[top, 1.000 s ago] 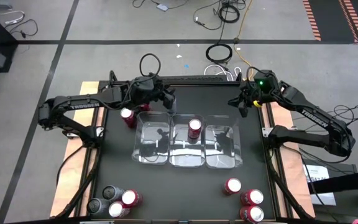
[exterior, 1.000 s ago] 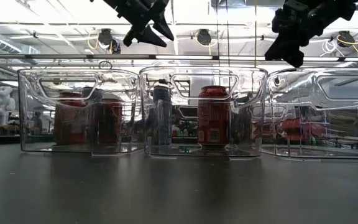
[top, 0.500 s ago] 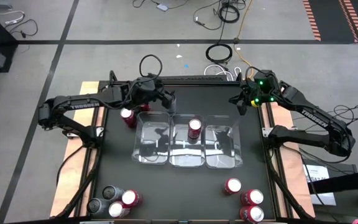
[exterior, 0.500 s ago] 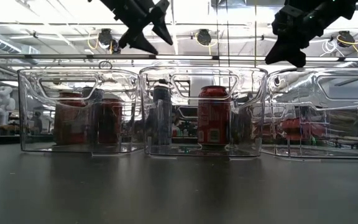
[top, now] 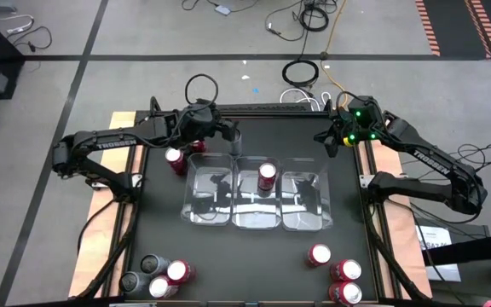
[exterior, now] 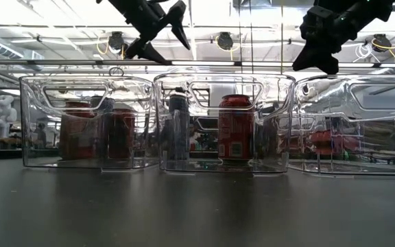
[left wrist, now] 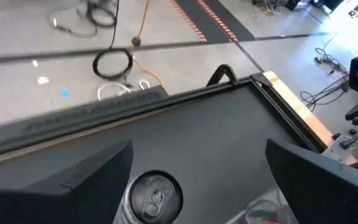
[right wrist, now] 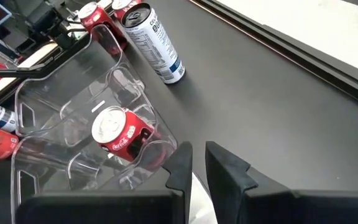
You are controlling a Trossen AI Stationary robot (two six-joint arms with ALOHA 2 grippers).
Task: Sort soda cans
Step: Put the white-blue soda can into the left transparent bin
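High view: left hand spread open above grey can behind trays, red can in middle tray, right hand clenched, empty, at table's far right; left wrist view: fingers wide apart around can top; right wrist view: fingers nearly together.

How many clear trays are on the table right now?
3, side by side in one row mid-table: the left tray, the middle tray holding one red can, and the right tray. None appears hidden.
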